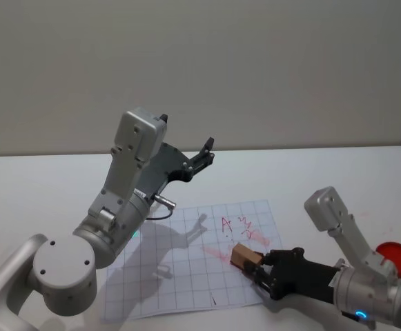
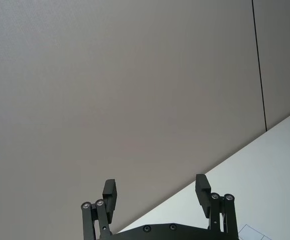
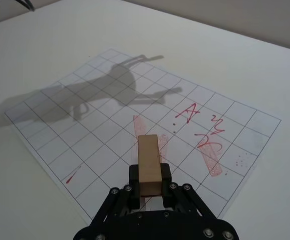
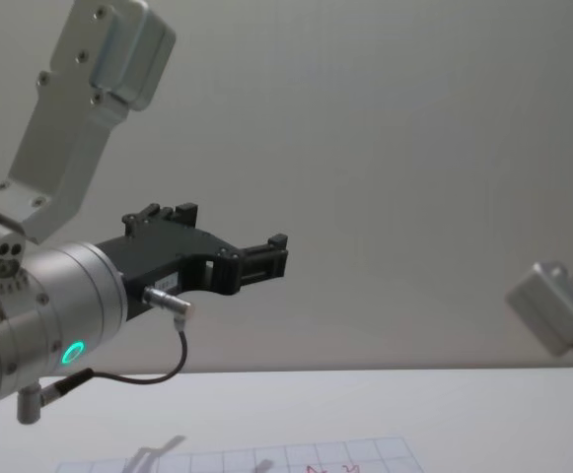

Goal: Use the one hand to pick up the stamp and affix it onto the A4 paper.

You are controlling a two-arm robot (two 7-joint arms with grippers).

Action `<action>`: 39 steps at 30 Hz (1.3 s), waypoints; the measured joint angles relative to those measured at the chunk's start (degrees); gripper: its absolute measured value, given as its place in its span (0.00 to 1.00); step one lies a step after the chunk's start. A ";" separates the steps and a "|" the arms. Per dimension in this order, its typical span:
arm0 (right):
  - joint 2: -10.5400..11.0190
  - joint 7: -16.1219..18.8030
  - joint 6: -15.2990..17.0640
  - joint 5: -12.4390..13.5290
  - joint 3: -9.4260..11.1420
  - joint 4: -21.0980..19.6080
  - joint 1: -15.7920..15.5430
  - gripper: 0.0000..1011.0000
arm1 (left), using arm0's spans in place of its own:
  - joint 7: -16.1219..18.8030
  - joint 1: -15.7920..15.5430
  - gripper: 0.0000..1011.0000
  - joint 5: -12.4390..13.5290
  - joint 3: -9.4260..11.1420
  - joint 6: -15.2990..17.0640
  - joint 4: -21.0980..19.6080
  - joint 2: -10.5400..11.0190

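Stamp (image 3: 148,160), a wooden block clamped in my right gripper (image 1: 257,264), held low over the right half of the gridded A4 paper (image 1: 179,276) beside its red marks (image 1: 238,224); my left gripper (image 1: 203,156) hangs raised beyond the sheet's far edge, jaws apart.

Count: one A4 paper (image 1: 186,276), a flat white sheet with a pale-blue square grid, lying under the right fingers; one stamp (image 3: 148,165), a pale wooden block, clamped between those fingers; one flat round red disc (image 1: 395,258), well behind those fingertips, off the sheet; two black grippers: right gripper (image 1: 259,265) closed on the stamp, left gripper (image 2: 155,182) with fingers spread, nothing between; red marks on the sheet: one letter A (image 3: 188,112), at least two long smeared bands (image 3: 212,162), one short dash (image 3: 72,176).
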 joint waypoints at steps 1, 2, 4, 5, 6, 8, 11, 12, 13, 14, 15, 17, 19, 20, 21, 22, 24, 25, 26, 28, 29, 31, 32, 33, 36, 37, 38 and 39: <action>-0.03 0.07 0.01 -0.18 -0.08 0.19 0.06 0.21 | 0.00 0.00 0.99 0.00 0.00 0.00 0.00 0.00; -0.08 0.14 -0.05 -0.36 -0.18 0.37 0.18 0.21 | 0.00 0.00 0.99 0.00 0.00 0.00 0.00 0.00; -0.19 0.33 -0.17 -1.03 -0.38 0.81 0.45 0.21 | -0.01 0.00 0.99 0.00 0.00 0.00 0.00 0.00; -0.21 0.34 -0.22 -1.15 -0.43 0.92 0.50 0.21 | 0.00 0.00 0.99 0.00 0.00 0.00 0.00 0.00; -0.24 0.35 -0.30 -1.29 -0.49 1.02 0.54 0.21 | 0.00 0.00 0.99 0.00 0.00 0.00 0.00 0.00; -0.31 0.34 -0.69 -1.63 -0.65 1.37 0.68 0.21 | 0.00 0.00 0.99 0.00 0.00 0.00 0.00 0.00; -0.41 0.19 -1.35 -1.81 -0.86 1.77 0.78 0.21 | 0.00 0.00 0.99 0.00 0.00 0.00 0.00 0.00; -0.43 0.13 -1.56 -1.82 -0.89 1.83 0.80 0.21 | 0.00 0.00 0.99 0.00 0.00 0.00 0.00 0.00; -0.47 0.03 -1.88 -1.83 -0.95 1.96 0.82 0.21 | 0.00 0.00 0.99 0.00 0.00 0.00 0.00 0.00; -0.54 -0.19 -2.41 -1.83 -1.04 2.13 0.86 0.21 | 0.00 0.00 0.99 0.00 0.00 0.00 0.00 0.00; -0.54 -0.19 -2.41 -1.83 -1.04 2.13 0.86 0.21 | 0.00 0.00 0.99 0.00 0.00 0.00 0.00 0.00; -0.67 -0.61 -3.22 -1.67 -1.18 2.41 0.91 0.21 | 0.00 0.00 0.99 0.00 0.00 0.00 0.00 0.00; -0.77 -1.25 -4.04 -1.20 -1.30 2.48 0.95 0.21 | 0.00 0.00 0.99 0.00 0.00 0.00 0.00 0.00; -0.82 -1.47 -4.30 -0.99 -1.30 2.48 0.98 0.21 | 0.00 0.00 0.99 0.00 0.00 0.00 0.00 0.00; -0.86 -1.76 -4.70 -0.64 -1.28 2.42 1.02 0.21 | 0.00 0.00 0.99 0.00 0.00 0.00 0.00 0.00; -0.94 -2.28 -5.30 -0.05 -1.19 2.18 1.09 0.21 | 0.00 0.00 0.99 0.00 0.00 0.00 0.00 0.00; -1.00 -2.92 -5.88 0.63 -1.03 1.79 1.17 0.21 | 0.00 0.00 0.99 0.00 0.00 0.00 0.00 0.00; -1.03 -3.59 -6.36 1.31 -0.84 1.40 1.23 0.21 | 0.00 0.00 0.99 0.00 0.00 0.00 0.00 0.00; -1.03 -4.04 -6.69 1.80 -0.73 1.15 1.25 0.21 | 0.00 0.00 0.99 0.00 0.00 0.00 0.00 0.00; -0.98 -5.22 -7.37 2.89 -0.35 0.36 1.28 0.21 | 0.00 0.00 0.99 0.00 0.00 0.00 0.00 0.00; -0.94 -5.75 -7.64 3.35 -0.22 0.11 1.28 0.21 | 0.00 0.00 0.99 0.00 0.00 0.00 0.00 0.00; -0.80 -6.51 -7.99 4.02 0.06 -0.40 1.28 0.21 | 0.00 0.00 0.99 0.00 0.00 0.00 0.00 0.00; -0.59 -7.39 -8.28 4.67 0.42 -1.02 1.24 0.21 | 0.00 0.00 0.99 0.00 0.00 0.00 0.00 0.00; -0.36 -8.28 -8.54 5.27 0.74 -1.55 1.13 0.21 | 0.00 0.00 0.99 0.00 0.00 0.00 0.00 0.00; 0.07 -9.76 -8.86 6.23 1.28 -2.36 0.89 0.21 | 0.00 0.00 0.99 0.00 0.00 0.00 0.00 0.00; 0.30 -10.25 -8.95 6.51 1.52 -2.71 0.74 0.21 | 0.00 0.00 0.99 0.00 0.00 0.00 0.00 0.00; 0.68 -11.14 -9.06 7.01 1.91 -3.29 0.49 0.21 | 0.00 0.00 0.99 0.00 0.00 0.00 0.00 0.00; 0.89 -11.76 -9.12 7.34 2.12 -3.61 0.33 0.21 | 0.00 0.00 0.99 0.00 0.00 0.00 0.00 0.00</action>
